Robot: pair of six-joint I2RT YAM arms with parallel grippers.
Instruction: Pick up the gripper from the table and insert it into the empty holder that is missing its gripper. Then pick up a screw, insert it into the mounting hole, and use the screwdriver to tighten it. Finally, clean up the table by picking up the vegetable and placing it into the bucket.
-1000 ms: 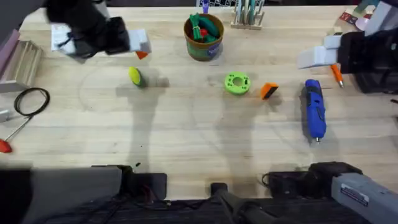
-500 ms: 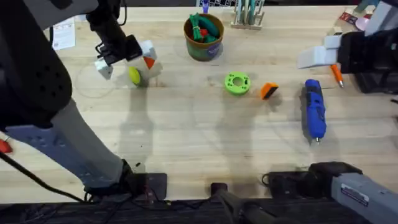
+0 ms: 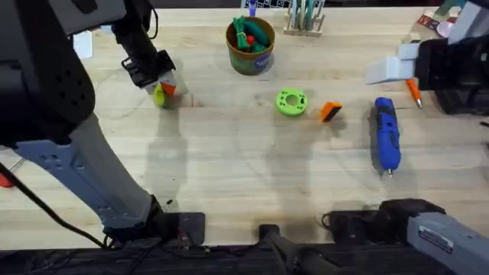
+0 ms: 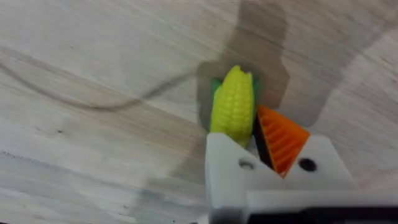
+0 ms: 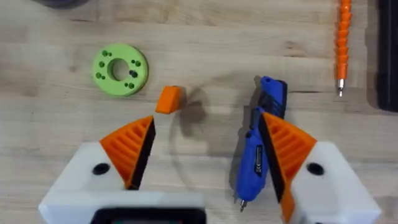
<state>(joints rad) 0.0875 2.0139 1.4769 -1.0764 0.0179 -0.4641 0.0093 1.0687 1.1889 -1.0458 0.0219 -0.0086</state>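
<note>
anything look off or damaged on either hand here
Yes: the left hand has an orange ribbed tip on one finger only; the other white bracket is bare. It is at the yellow vegetable. The right hand carries both tips.

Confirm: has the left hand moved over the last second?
Yes. The left hand came in from the far-left corner toward the near side, and now sits at the toy corn.

Bright even light falling from above onto the light wooden butcher-block tabletop (image 3: pixel 252 176), soft grey shadows spreading beneath the arms, the large dark left arm (image 3: pixel 53 99) blurring at left of the overhead frame, wrist views staying fairly sharp.
</note>
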